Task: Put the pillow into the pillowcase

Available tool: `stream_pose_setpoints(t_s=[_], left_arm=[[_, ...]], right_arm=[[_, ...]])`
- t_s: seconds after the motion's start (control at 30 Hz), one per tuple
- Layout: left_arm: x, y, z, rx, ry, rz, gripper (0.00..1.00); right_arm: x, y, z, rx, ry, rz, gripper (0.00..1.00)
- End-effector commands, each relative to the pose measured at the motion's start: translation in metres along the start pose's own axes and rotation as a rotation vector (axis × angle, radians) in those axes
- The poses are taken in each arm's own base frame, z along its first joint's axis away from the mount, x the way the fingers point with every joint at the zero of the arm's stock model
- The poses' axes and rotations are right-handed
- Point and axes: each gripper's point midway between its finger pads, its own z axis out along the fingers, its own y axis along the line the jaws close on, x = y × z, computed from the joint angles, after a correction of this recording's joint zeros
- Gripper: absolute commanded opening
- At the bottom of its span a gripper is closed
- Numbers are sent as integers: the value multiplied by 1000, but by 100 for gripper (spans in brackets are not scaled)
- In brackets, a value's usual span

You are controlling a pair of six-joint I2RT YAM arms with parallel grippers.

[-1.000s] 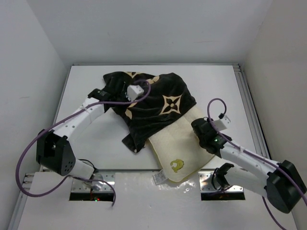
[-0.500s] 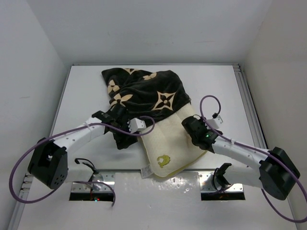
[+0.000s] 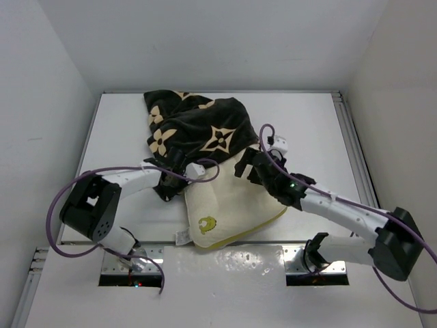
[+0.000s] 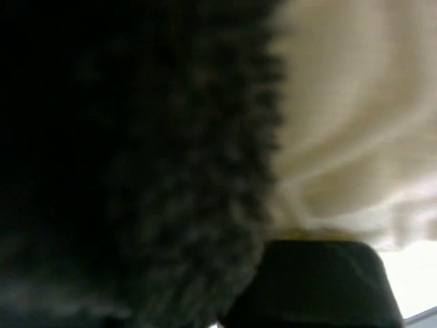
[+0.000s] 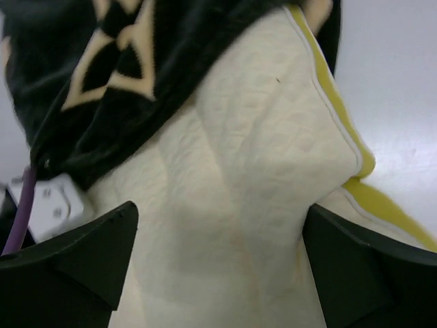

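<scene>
My right gripper (image 5: 218,273) stands wide, its 2 fingers straddling the pillow (image 3: 229,198) without gripping it. My left gripper (image 3: 179,164) is pinched tight on the pillowcase (image 3: 198,130) hem. The pillow lies half inside, logo end out, on the table (image 3: 307,123). It looks light and squashy, and the plush likely clings, so I'd grip the yellow-green edge band.

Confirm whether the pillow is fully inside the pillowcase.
No, the pillow sticks out of the pillowcase, its logo end lying bare.
</scene>
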Motion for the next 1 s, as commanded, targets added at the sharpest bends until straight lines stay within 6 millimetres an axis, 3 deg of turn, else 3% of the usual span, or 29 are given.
stream_pose_setpoints(t_s=[0.0,0.07,0.1,0.17,0.2,0.23,0.27,0.3,0.33,0.37,0.47,0.5,0.57,0.6,0.67,0.7,0.8,0.83,0.97], left_arm=[[9,27,-12,-76,1,-61,0],[12,33,-18,-85,-2,-87,0],[10,38,-23,-94,-15,-96,0],[14,43,-27,-92,-14,-126,0],[15,50,-31,-109,-17,-143,0],[16,53,-33,-114,-14,-146,0],[19,56,-36,-119,-8,-153,0],[22,63,-38,-132,0,-166,0],[24,66,-38,-132,4,-164,0],[26,68,-39,-130,12,-171,0],[36,75,-40,-135,57,-205,0],[35,76,-38,-126,65,-210,0],[36,73,-34,-108,77,-234,1],[36,72,-29,-95,90,-243,3],[38,66,-23,-57,117,-252,5],[40,63,-21,-45,132,-257,5],[41,57,-14,-1,141,-265,5],[41,57,-12,1,145,-264,5],[43,57,-12,21,131,-287,6]], right_arm=[[-49,37,-33,-221,-77,-452,99],[-70,23,-46,-206,-126,-500,98],[-85,8,-44,-177,-153,-509,67],[-96,3,-46,-223,-193,-469,5],[-107,-14,-37,-181,-208,-427,5],[-115,-14,-34,-196,-221,-401,9],[-119,-24,-22,-196,-187,-366,19],[-124,-24,-16,-213,-170,-325,37],[-127,-19,-9,-250,-152,-311,41],[-112,-19,11,-287,-50,-301,44],[-134,-32,43,-293,-17,-238,39],[-131,-42,68,-266,32,-208,35],[-132,-58,93,-228,71,-180,29],[-130,-72,115,-192,107,-165,28],[-126,-77,134,-179,136,-211,30],[-111,-84,148,-170,177,-238,34],[-74,-75,167,-220,248,-387,45],[-60,-71,169,-240,272,-421,55],[-28,-78,179,-255,303,-423,75]])
